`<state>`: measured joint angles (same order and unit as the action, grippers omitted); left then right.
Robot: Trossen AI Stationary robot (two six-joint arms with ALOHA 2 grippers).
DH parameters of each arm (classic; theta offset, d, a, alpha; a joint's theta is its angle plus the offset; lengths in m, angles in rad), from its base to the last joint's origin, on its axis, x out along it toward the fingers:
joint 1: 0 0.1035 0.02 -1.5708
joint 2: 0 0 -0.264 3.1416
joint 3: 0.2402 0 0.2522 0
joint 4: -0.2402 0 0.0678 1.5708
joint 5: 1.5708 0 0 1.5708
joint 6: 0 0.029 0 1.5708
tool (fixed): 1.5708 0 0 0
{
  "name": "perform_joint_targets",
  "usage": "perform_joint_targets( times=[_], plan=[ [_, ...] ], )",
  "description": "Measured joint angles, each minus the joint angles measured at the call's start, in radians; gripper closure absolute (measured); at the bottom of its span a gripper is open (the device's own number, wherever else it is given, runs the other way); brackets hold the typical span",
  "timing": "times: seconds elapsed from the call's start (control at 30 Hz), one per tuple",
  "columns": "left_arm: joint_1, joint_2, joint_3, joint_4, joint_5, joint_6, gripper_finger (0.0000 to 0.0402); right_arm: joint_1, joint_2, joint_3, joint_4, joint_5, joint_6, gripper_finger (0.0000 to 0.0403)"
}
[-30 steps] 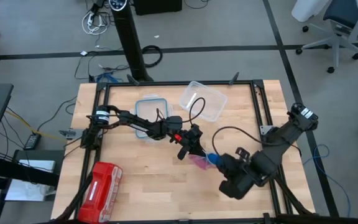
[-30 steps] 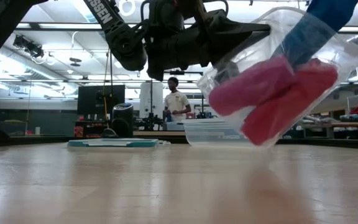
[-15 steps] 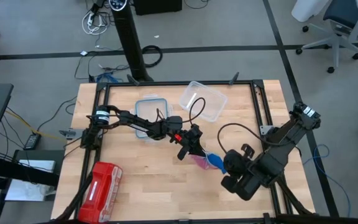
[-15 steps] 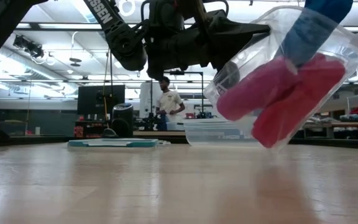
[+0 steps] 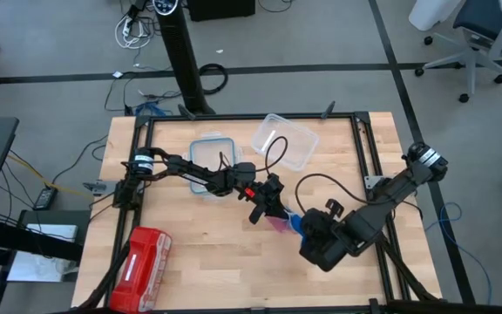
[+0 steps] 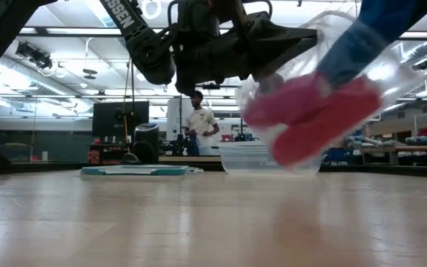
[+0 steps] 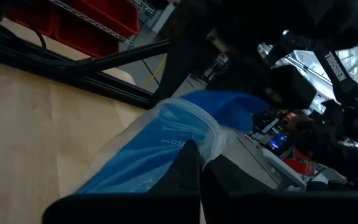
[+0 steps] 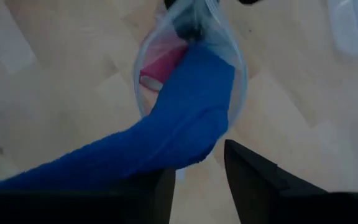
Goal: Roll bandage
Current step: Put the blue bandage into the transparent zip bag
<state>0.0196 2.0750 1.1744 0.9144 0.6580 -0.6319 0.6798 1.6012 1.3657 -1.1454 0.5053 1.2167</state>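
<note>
Broadly, I have the bench (image 5: 190,262) under both arms, its black frame running along the edges. At the near left corner lies the red zip pouch (image 5: 142,257). Toward the far edge, about the middle, sit a clear tub (image 5: 284,141) and, to its left, a blue-rimmed lid (image 5: 209,157).

My left gripper (image 5: 273,202) is out near the bench's centre, shut on the mouth of a clear plastic bag (image 6: 313,96) that hangs off the surface. Through the bag wall in the low view I see red-pink rolls (image 6: 310,119) lying in its bottom.

My right gripper (image 5: 308,235) is just beside the bag, on the side toward the near right corner. In its wrist view the two fingers (image 8: 253,177) stand apart, and the bandage (image 8: 179,130) passes between them. I cannot tell whether they are pressing on it. That blue bandage reaches from the right gripper into the bag's mouth, its end draped over the red-pink rolls.

Beyond the bench, a person (image 6: 201,122) stands in the room.
</note>
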Motion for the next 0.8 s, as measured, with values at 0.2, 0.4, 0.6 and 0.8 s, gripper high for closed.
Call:
perform_joint_targets(
  times=[0.2, 0.4, 0.6, 0.8],
  plan=[
    [0.003, 0.001, 0.0, -0.005, -0.007, 0.0, 0.0401, -0.069, 0.0, -0.045, 0.083, -0.002, -0.093, 0.0271],
    [0.0, 0.001, 0.0, 0.004, 0.003, 0.0, 0.0401, -0.031, -0.028, -0.022, 0.052, -0.026, -0.019, 0.028],
    [0.0, 0.001, 0.0, 0.002, 0.013, -0.001, 0.0401, 0.045, -0.048, -0.022, -0.018, -0.029, 0.124, 0.0288],
    [0.0, 0.001, 0.0, 0.003, 0.01, -0.001, 0.0401, 0.104, -0.045, -0.023, -0.016, -0.012, 0.214, 0.0287]
  ],
)
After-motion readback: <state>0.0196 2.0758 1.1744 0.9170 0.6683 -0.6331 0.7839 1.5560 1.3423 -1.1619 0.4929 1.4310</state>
